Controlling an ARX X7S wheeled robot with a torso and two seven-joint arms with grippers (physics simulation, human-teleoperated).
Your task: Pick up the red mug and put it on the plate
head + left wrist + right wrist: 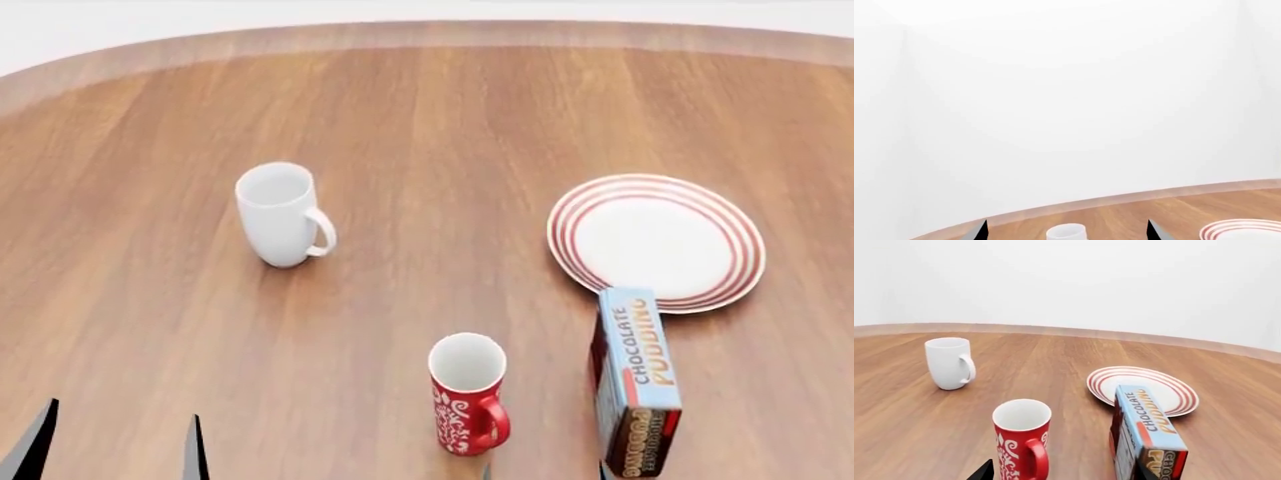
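Right gripper (pixel 1061 471) apparently wide open, short of red mug (pixel 1021 440), empty.

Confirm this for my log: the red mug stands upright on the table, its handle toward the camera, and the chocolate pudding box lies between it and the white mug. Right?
Not quite. The chocolate pudding box is not between the mugs; it lies to the right of the red mug, beside the plate. The white mug stands far left. The head view shows this.
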